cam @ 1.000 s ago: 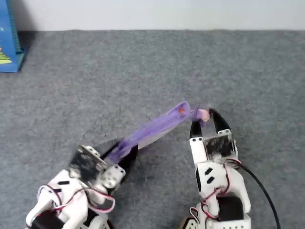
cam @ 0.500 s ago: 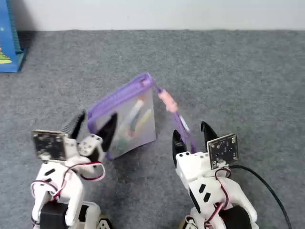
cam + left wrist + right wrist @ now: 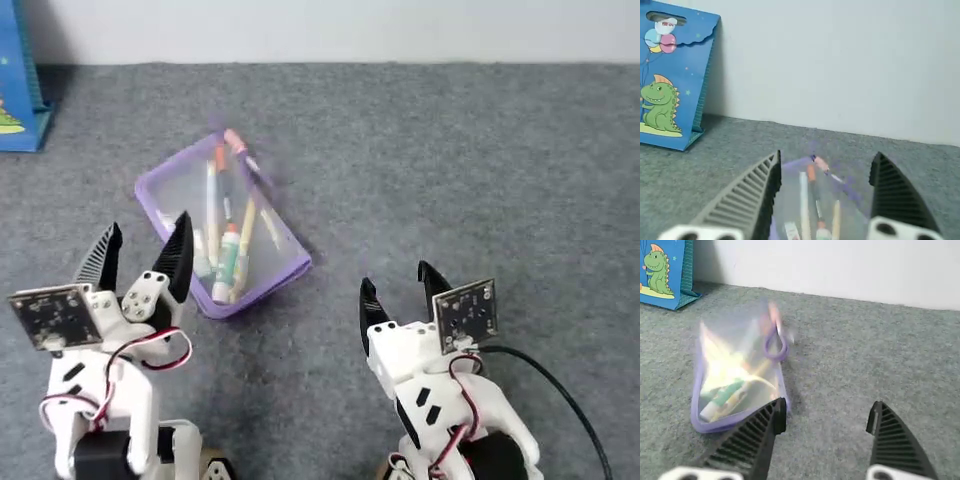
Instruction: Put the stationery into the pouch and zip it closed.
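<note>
While pouch lies on table | left claw released; right claw released

High view: fixed above the arms' side of the table, looking down toward its far edge and the wall. Left wrist view: low, close behind the left gripper, facing that far edge. Right wrist view: likewise behind the right gripper, pitched lower. All share the pouch and the blue bag at the far left corner.
</note>
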Controlling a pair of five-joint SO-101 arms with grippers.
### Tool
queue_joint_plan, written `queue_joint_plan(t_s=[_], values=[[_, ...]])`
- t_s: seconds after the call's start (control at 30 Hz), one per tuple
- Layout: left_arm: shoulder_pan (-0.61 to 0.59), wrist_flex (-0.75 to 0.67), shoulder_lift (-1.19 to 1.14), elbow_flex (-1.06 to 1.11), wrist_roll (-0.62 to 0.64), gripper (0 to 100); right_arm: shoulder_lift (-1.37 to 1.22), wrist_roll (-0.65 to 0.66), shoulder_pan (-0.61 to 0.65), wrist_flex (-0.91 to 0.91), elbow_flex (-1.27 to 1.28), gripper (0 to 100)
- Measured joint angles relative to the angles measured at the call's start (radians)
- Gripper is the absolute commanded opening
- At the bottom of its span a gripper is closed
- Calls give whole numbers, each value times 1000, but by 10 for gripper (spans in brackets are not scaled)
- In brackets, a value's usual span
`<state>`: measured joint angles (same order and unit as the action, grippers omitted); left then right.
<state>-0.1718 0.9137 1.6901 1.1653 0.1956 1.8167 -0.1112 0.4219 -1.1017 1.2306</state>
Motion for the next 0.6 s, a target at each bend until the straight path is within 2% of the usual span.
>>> queue_joint_plan(t_s=[0.1, 0.27, 0.37, 0.6], values=[[2, 68, 0, -14, 0, 209, 0, 0, -58, 0, 0, 208], [2, 107, 0, -14, -2, 14, -3, 0, -178, 0, 43, 0], [9, 107, 0, -8, -51, 15, 0, 0, -224, 0, 89, 44], [109, 107, -9, 137, -92, 18, -14, 0, -273, 0, 199, 10]])
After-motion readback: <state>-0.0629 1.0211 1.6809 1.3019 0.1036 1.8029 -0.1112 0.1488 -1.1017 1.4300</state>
